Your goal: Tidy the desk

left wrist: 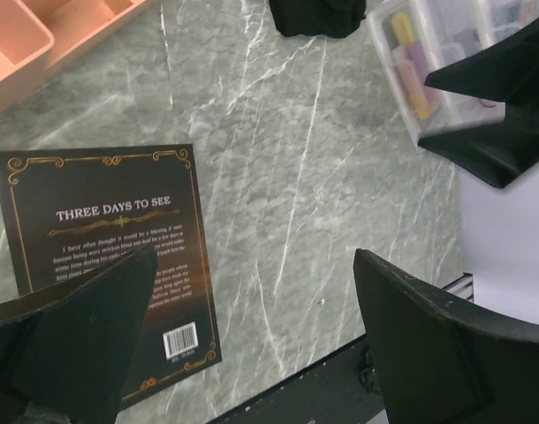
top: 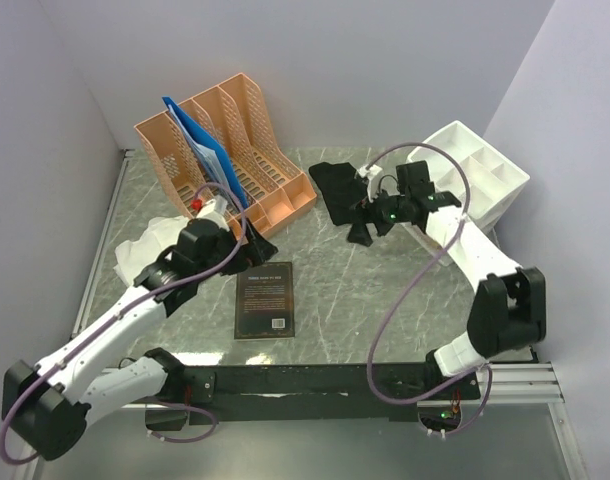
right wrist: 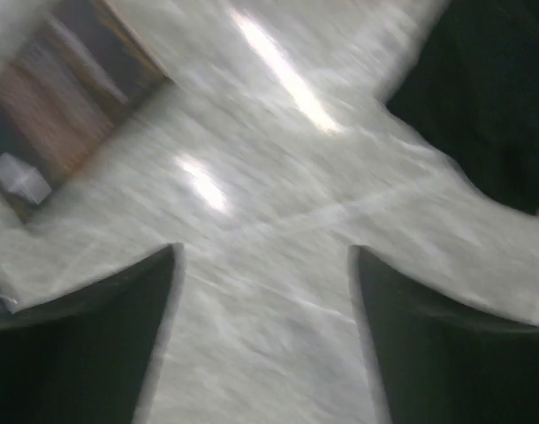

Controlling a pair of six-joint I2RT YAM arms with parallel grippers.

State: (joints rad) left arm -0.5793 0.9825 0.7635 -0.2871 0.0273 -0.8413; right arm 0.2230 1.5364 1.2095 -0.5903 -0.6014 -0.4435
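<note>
Hovering wide apart and empty, our left fingers [left wrist: 75,353] hang over the marble desk [left wrist: 340,177], with the book "Three Days to See" [left wrist: 119,212] lying flat under one of them. Our right fingers [right wrist: 84,344], also spread and empty, hang over the desk beside a black item [right wrist: 490,88]. We judge the tidying partly done: a blue folder [top: 210,150] stands in the orange file rack [top: 275,150], while the book and the black item are not yet put away.

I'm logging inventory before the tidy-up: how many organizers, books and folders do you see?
Organizers: 2 (orange file rack, white divided box)
Books: 1 (dark book)
Folders: 1 (blue folder)
Total on the desk: 4
</note>
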